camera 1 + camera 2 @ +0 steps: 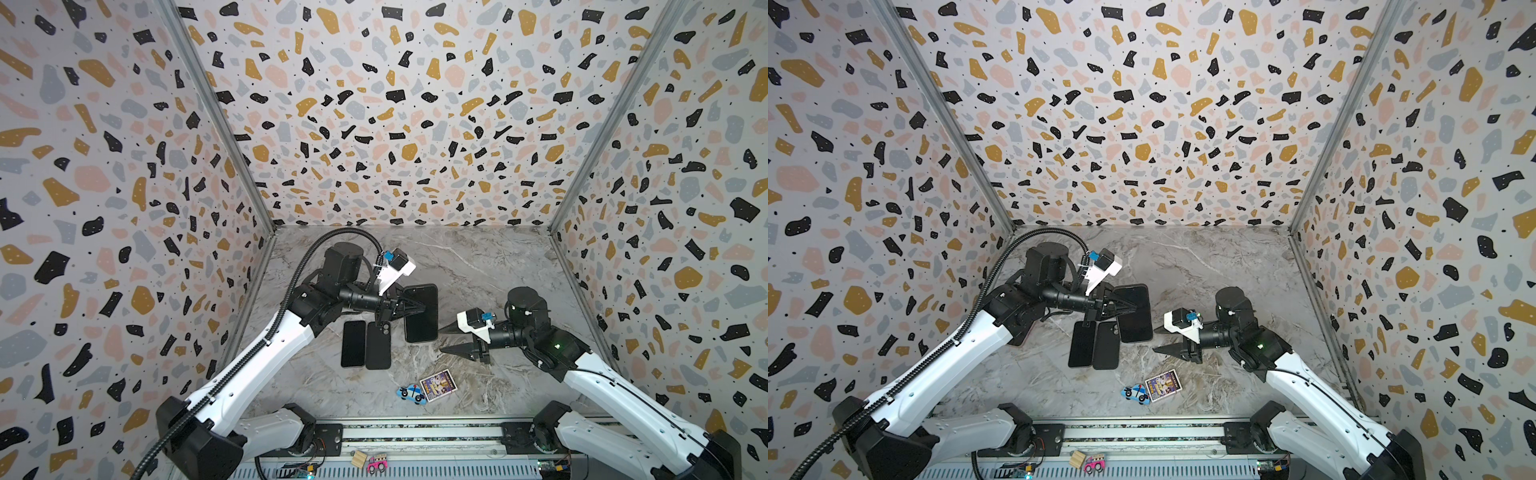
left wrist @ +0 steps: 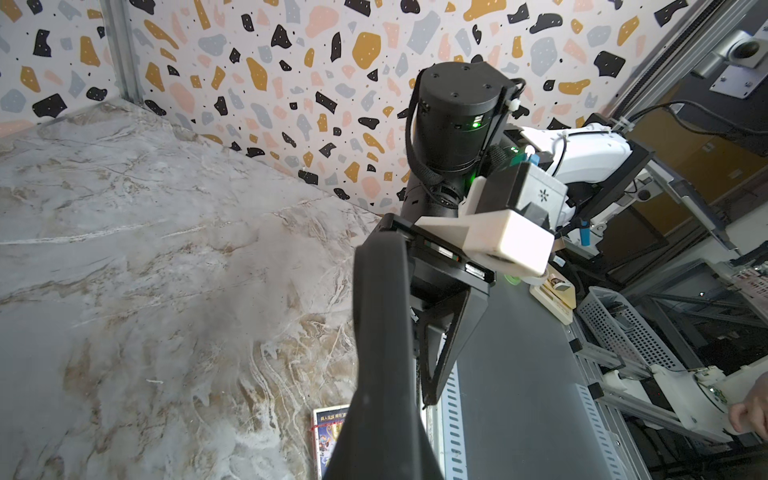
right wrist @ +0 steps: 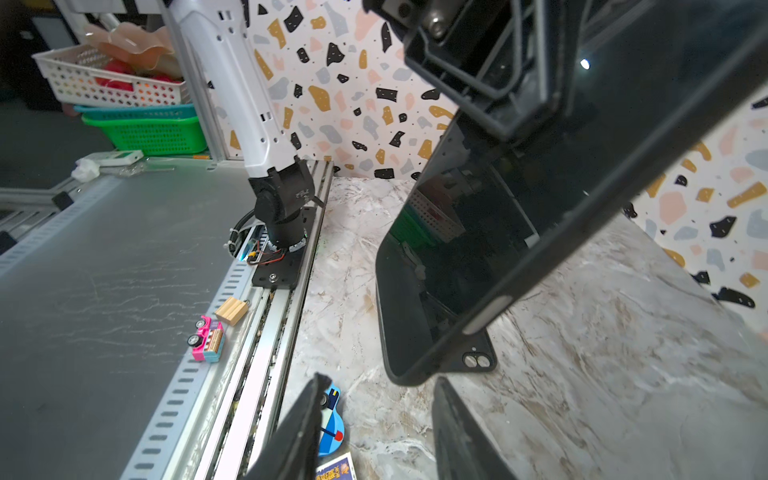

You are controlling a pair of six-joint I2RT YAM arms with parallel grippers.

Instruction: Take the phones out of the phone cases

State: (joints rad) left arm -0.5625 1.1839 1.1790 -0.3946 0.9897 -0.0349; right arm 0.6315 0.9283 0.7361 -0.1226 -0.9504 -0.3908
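Left hand (image 1: 419, 309) pinches the black phone (image 1: 423, 330), lifted off the desk (image 1: 478, 257); right hand (image 1: 442, 340), spread and empty, hovers just beside it. Another handset (image 1: 353, 343) and a lens-backed slab (image 1: 378, 349) lie together nearby.

Raised phone (image 1: 421, 311) hangs right of phone case (image 1: 378, 347), second phone (image 1: 353, 343) leftmost — toy car (image 1: 411, 393) beside card (image 1: 437, 386) before them.

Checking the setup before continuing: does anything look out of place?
Yes: a pink toy truck and a wooden block sit on the metal frame beside the arms' rail, off the marble table.
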